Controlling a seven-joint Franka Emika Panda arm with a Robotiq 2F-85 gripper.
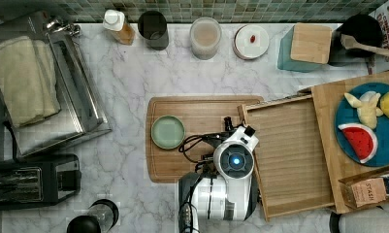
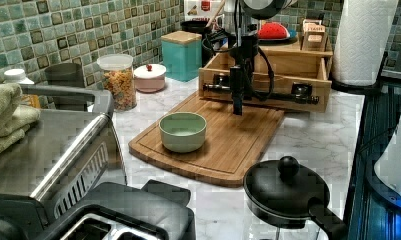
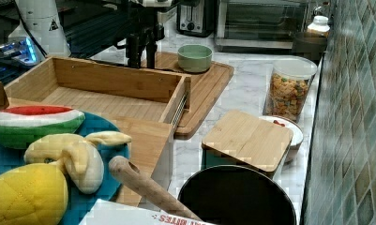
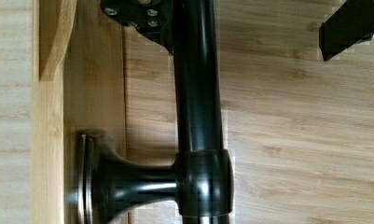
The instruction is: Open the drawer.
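Drawer (image 1: 291, 160) pulled well out of wooden cabinet (image 1: 328, 104), overhanging cutting board (image 1: 192, 116) on marble tabletop (image 1: 124, 97); opening looks largely done; what remains, by my judgement: release, retreat. Gripper (image 2: 238, 97) at bar handle (image 2: 260, 93); fingers straddle bar, one each side, apart, not visibly clamped. Wrist view alone gives bar (image 4: 197, 84) close up with one finger (image 4: 352, 25) clear of it; top and right views show drawer's bare slatted bottom; left view shows handle mounts and green bowl (image 2: 183, 131) nearby.
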